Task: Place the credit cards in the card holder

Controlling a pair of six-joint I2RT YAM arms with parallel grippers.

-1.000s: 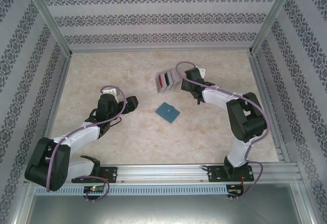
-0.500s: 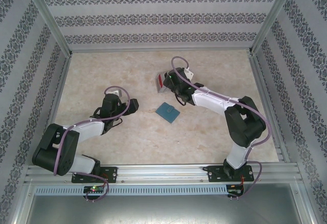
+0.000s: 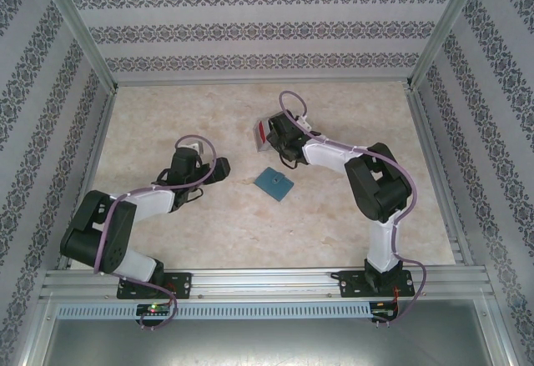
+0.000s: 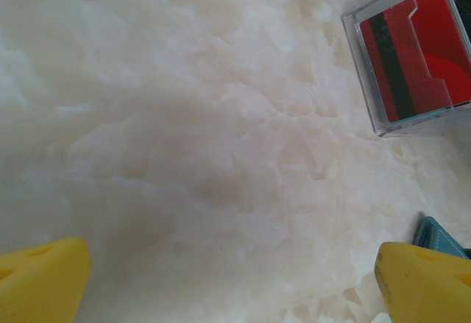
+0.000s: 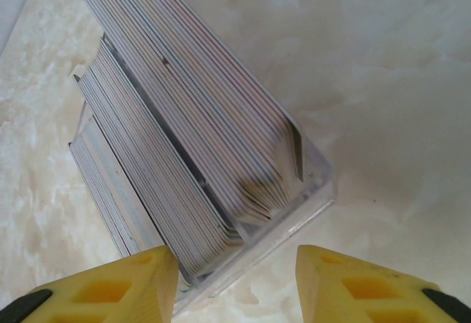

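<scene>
Swinging left across the far half of the table [image 3: 238, 233], the right arm now hangs over the clear stand [image 5: 315, 190] where a second ago it stood off to its right. The left arm has only folded its elbow in a little. The stand and the card holder [image 3: 273, 184] lie where they were. The credit cards [image 5: 184, 132] are not yet in the holder: they lean in tilted rows in the stand's slots, edge-on to the right wrist camera, and the red card [image 4: 419, 51] faces the left wrist camera. The right gripper [image 5: 232, 264] has its jaws apart, narrower than before, straddling the stand's near corner and clamped on nothing. The left gripper [image 4: 232, 264] is spread wide and empty over bare table, left of the teal holder, which lies shut just near of the stand. The cards look light, stiff and slick, and packed close together. The safest hold is probably a pinch across the two flat faces of one card's exposed upper edge, drawn out along the slot, since the light stand may slide or tip.
</scene>
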